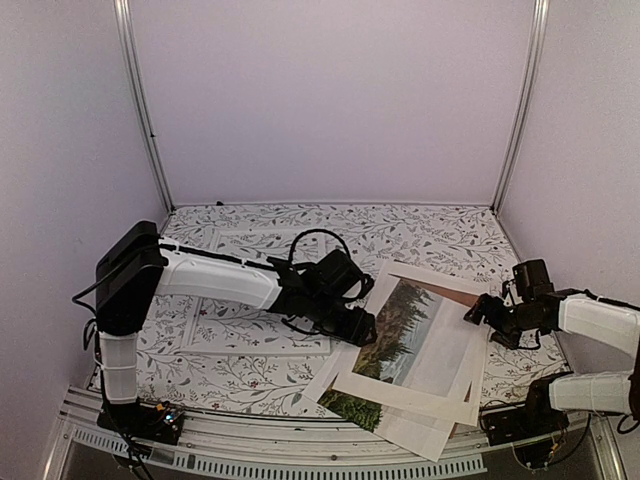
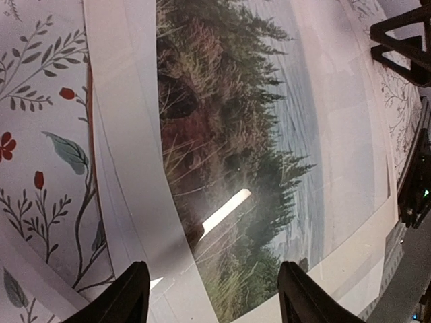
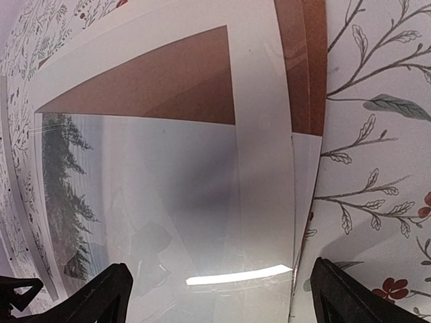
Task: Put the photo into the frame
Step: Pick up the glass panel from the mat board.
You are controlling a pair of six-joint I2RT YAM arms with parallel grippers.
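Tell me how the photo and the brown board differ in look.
The photo shows green trees and pale sky; the brown board is plain. The photo is largely in view; the brown board shows mainly at the stack's far corner. Both lie in one stack on the table.

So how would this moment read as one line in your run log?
left arm: jaws open over photo | right arm: jaws open at edge of white mat | photo: under mat, over brown board

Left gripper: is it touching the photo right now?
Cannot tell. In the left wrist view the left gripper stands open over the photo, but neither it nor the top view shows contact or a gap.
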